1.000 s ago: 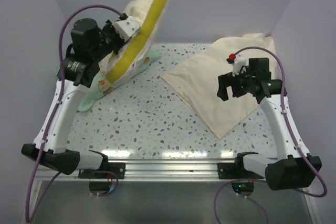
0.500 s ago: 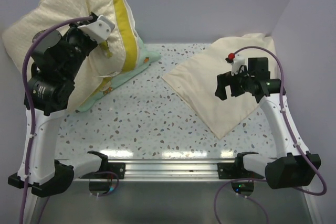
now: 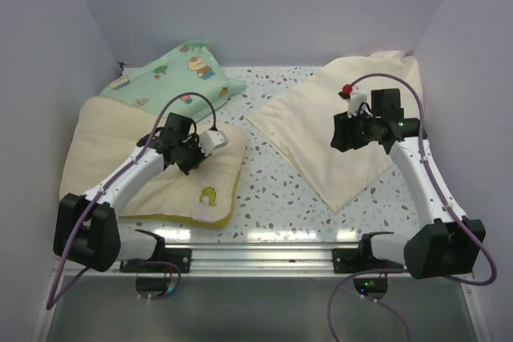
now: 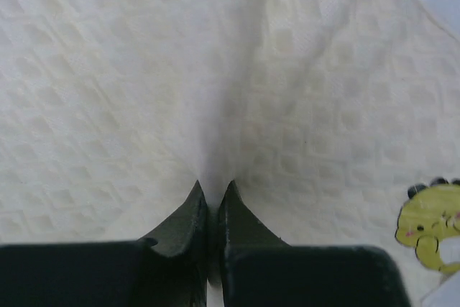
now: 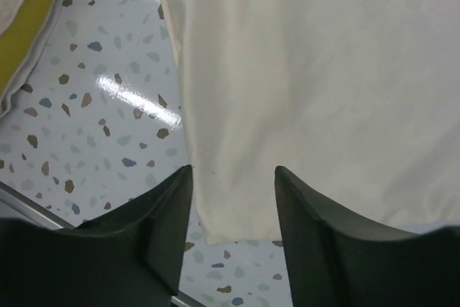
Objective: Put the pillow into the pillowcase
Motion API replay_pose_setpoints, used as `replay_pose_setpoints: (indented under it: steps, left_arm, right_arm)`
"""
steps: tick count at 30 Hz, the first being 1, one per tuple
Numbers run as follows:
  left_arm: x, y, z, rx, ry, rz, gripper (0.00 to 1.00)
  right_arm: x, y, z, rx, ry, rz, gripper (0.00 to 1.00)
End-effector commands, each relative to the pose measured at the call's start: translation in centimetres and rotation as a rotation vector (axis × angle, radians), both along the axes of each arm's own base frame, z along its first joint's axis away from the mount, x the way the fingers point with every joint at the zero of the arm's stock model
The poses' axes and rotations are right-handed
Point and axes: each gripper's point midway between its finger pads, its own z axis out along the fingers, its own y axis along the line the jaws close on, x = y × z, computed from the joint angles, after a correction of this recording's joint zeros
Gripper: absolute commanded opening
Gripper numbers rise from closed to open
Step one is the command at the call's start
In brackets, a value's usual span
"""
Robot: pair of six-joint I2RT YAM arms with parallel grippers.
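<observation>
The cream quilted pillow [image 3: 120,142] lies flat on the left of the table, its olive-yellow edge toward the front and its white tag with a yellow mark [image 3: 207,198] at the near right corner. My left gripper [image 3: 190,162] rests on its top and is shut, pinching a fold of the quilted fabric [image 4: 108,70] between its fingertips [image 4: 213,190]. The plain cream pillowcase [image 3: 321,130] lies flat on the right. My right gripper [image 3: 346,135] hovers open above it; the wrist view shows its near corner [image 5: 309,70] between the open jaws [image 5: 233,177].
A mint-green cartoon-print pillow [image 3: 180,70] lies at the back left, partly under the cream pillow. Grey walls close in the back and both sides. A metal rail [image 3: 256,258] runs along the front edge. Speckled tabletop [image 3: 264,190] shows between the two cloths.
My left arm has swung the pillow down from up in the air to flat on the near left of the table, uncovering the mint-green pillow. The right arm has barely moved.
</observation>
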Motion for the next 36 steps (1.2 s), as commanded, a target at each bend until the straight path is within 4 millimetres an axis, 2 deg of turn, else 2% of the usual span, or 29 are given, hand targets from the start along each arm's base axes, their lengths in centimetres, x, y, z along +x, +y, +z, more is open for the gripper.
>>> replay_pose_setpoints:
  steps: [1, 4, 7, 10, 12, 13, 15, 16, 21, 23, 27, 28, 29, 31, 32, 36]
  left_arm:
    - [1.4, -3.3, 1.5, -0.188, -0.084, -0.078, 0.00]
    - [0.0, -5.4, 1.2, -0.300, -0.030, -0.178, 0.00]
    - [-1.1, -6.4, 1.2, -0.358, 0.002, -0.236, 0.00]
    - [-2.0, -6.9, 1.0, -0.397, 0.046, -0.257, 0.00]
    - [-2.0, -6.9, 1.0, -0.406, 0.046, -0.247, 0.00]
    - [-1.9, -6.9, 1.0, -0.416, 0.052, -0.238, 0.00]
    - [-2.0, -6.9, 1.3, -0.437, 0.056, -0.238, 0.00]
    - [-1.9, -6.8, 1.7, -0.459, 0.053, -0.234, 0.00]
    - [-2.6, -6.5, 1.7, -0.476, 0.064, -0.252, 0.00]
    - [-3.0, -6.5, 1.4, -0.476, 0.072, -0.270, 0.00]
    - [-3.2, -6.4, 1.1, -0.471, 0.081, -0.279, 0.00]
    - [-3.3, -6.4, 1.0, -0.464, 0.080, -0.288, 0.00]
    - [-3.6, -6.5, 0.9, -0.468, 0.090, -0.297, 0.00]
    - [-3.9, -6.7, 1.0, -0.473, 0.091, -0.340, 0.00]
    - [-4.4, -6.7, 0.9, -0.475, 0.110, -0.353, 0.00]
    - [-5.4, -7.3, 1.4, -0.485, 0.139, -0.438, 0.00]
  right_arm:
    - [0.5, 2.0, -1.3, 0.029, 0.024, 0.048, 0.49]
    - [1.0, 3.5, -2.8, -0.016, 0.035, 0.076, 0.56]
    - [1.6, 5.5, -4.3, -0.033, 0.069, 0.119, 0.66]
    - [2.3, 7.8, -6.0, -0.051, 0.105, 0.166, 0.70]
    - [3.0, 9.2, -6.8, -0.072, 0.104, 0.185, 0.70]
    - [3.2, 9.5, -8.1, -0.078, 0.139, 0.180, 0.70]
    - [4.0, 10.3, -8.8, -0.092, 0.140, 0.182, 0.69]
    - [4.2, 10.4, -10.1, -0.104, 0.171, 0.170, 0.69]
    - [5.6, 11.0, -12.3, -0.120, 0.196, 0.156, 0.66]
    - [5.8, 11.2, -13.8, -0.134, 0.225, 0.157, 0.62]
    - [6.3, 11.7, -14.8, -0.131, 0.255, 0.162, 0.51]
    - [6.4, 11.9, -14.8, -0.123, 0.260, 0.165, 0.47]
    - [6.3, 12.0, -14.8, -0.117, 0.267, 0.170, 0.30]
    - [6.3, 12.3, -14.0, -0.102, 0.266, 0.177, 0.07]
    - [6.3, 12.4, -13.4, -0.089, 0.261, 0.181, 0.00]
    - [6.4, 13.2, -9.3, -0.005, 0.207, 0.184, 0.00]
